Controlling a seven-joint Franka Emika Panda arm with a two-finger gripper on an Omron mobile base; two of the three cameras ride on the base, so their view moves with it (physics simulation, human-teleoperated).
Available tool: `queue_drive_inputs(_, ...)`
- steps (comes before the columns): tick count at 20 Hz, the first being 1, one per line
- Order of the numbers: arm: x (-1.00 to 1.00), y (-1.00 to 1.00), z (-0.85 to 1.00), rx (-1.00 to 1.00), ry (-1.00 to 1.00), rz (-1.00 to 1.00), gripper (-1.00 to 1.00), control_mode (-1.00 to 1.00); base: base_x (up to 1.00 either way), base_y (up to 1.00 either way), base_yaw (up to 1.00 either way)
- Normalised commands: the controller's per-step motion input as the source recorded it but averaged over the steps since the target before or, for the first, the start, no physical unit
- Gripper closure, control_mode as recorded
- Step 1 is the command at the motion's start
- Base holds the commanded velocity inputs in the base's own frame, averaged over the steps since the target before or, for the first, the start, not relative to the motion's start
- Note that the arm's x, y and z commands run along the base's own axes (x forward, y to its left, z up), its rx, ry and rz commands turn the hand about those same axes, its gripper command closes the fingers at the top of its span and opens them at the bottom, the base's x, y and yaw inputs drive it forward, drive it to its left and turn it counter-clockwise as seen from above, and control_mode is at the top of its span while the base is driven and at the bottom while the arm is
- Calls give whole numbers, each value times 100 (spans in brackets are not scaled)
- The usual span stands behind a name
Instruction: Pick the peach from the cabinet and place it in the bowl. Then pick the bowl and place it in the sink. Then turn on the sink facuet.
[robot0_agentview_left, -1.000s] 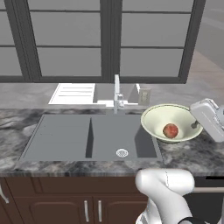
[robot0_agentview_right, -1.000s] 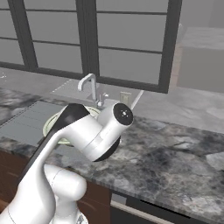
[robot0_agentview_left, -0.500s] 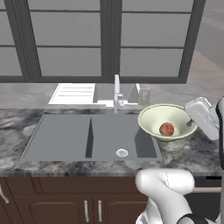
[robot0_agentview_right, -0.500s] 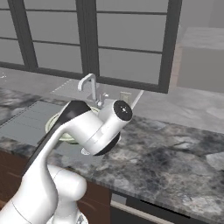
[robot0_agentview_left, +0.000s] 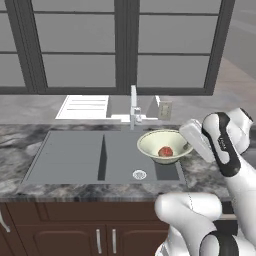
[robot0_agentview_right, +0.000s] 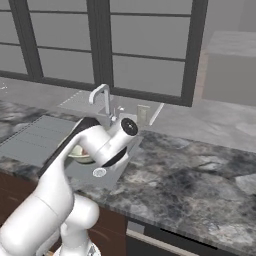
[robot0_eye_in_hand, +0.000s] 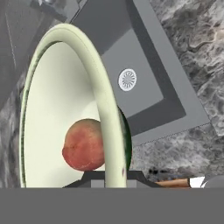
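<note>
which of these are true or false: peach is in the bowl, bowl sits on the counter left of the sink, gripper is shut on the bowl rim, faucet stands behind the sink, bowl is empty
1. The peach lies in the bowl. True.
2. The bowl sits on the counter left of the sink. False: it is held over the sink's right basin.
3. The gripper is shut on the bowl's rim. True.
4. The sink facuet stands behind the sink. True.
5. The bowl is empty. False: it holds the peach.

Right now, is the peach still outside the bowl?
No. The peach lies inside the bowl, which hangs over the sink's right basin.
</note>
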Motion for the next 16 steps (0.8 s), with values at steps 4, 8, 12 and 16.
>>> queue_drive_inputs(4,86,36,-100,1,4,0,100,-100,0,0,0)
queue_drive_inputs(8,97,43,-62,0,0,-1,100,-100,0,0,0)
queue_drive_inputs(12,87,37,-54,0,0,-1,100,-100,0,0,0)
queue_drive_inputs(16,66,8,-41,0,3,0,100,-100,0,0,0)
